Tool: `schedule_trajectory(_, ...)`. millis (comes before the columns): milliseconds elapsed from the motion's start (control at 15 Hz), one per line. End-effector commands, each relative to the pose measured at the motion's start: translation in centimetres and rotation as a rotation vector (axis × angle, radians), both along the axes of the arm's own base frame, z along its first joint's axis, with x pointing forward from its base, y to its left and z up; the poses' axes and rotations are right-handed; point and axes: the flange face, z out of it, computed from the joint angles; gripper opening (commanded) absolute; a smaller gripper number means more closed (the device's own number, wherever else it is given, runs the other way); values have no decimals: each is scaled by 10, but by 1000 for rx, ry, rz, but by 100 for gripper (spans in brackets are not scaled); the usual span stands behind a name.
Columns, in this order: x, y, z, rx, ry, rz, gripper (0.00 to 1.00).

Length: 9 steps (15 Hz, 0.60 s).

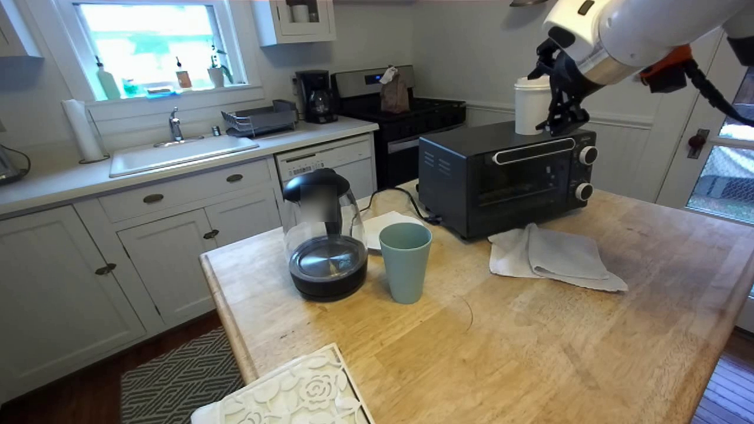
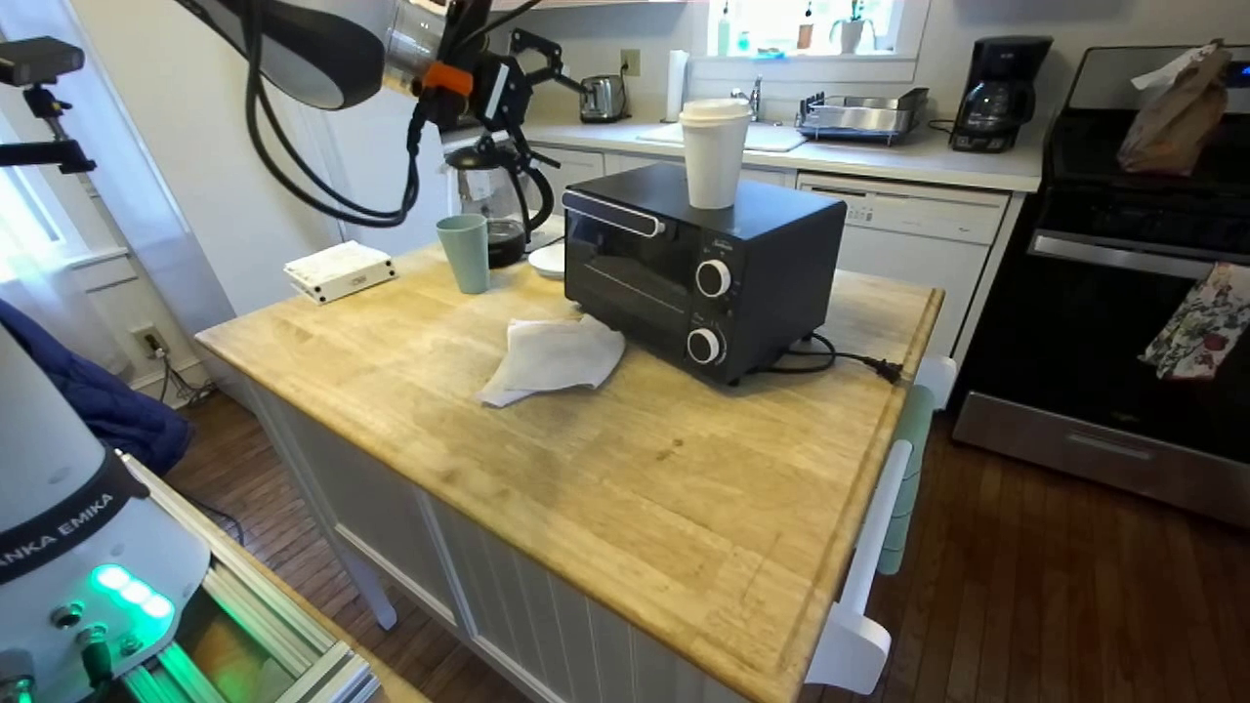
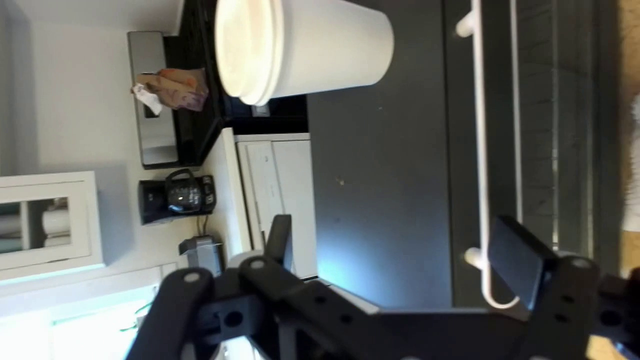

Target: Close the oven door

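across the wooden tabletop, in an exterior view, the oven door stands far right, apparently shut. wrist view: claw wide, near the bar handle; the door, likely light but stiff, is best taken mid-bar.

Both exterior views look down from a little way off at the light-brown wooden table and the small black boxy oven on it, while the wrist view, tipped so up points to nine o'clock, sees that same oven from very close, its dark-framed glass door at three o'clock.
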Motion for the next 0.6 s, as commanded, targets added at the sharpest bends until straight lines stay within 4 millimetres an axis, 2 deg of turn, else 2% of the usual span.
schedule_trajectory(0, -38, 4, -19, 74, 168, 29, 100)
schedule_trajectory(267, -91, -3, -66, 138, 378, 53, 100)
schedule_trajectory(400, -116, -3, -78, 182, 439, 92, 100)
schedule_trajectory(467, -86, -15, -76, 191, 437, 125, 100)
schedule_trajectory(533, -95, -5, -82, 165, 434, 77, 100)
